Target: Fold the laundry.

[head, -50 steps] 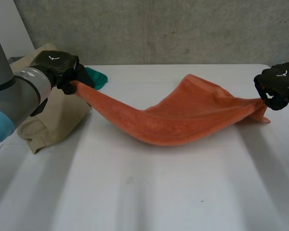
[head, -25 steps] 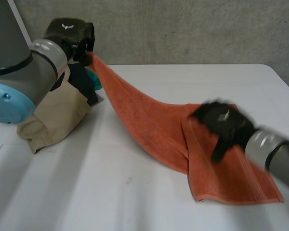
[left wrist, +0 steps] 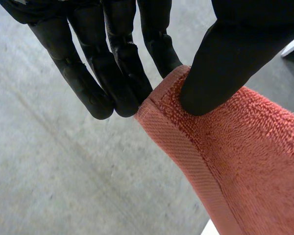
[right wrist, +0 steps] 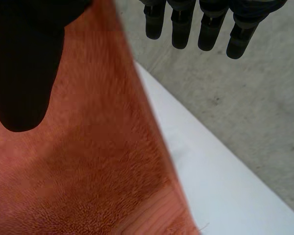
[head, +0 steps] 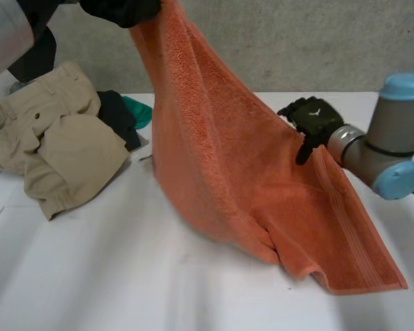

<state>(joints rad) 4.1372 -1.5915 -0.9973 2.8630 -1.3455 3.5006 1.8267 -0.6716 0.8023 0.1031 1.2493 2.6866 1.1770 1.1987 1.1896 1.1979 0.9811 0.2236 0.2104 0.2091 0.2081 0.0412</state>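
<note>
An orange towel [head: 214,158] hangs from one raised corner, and its lower end lies spread on the white table [head: 110,276] at the front right. My left hand [head: 121,10] is high above the table's back left, shut on that corner. In the left wrist view the thumb [left wrist: 235,58] pinches the hemmed corner of the towel [left wrist: 245,161] against the fingers. My right hand [head: 310,117] is open beside the towel's right edge, halfway down. In the right wrist view its straight fingers [right wrist: 181,24] stand apart from the thumb, with the towel [right wrist: 88,171] in front of the palm.
Beige trousers [head: 55,138] lie crumpled at the table's left. A dark garment [head: 117,114] and a green one [head: 139,110] lie beside them. A grey wall runs behind the table. The right arm's wrist [head: 397,172] is over the table's right edge.
My left hand has risen, lifting the towel's corner high. My right hand has let go of the far corner and moved in to the towel's right edge; that end dropped to the table.
</note>
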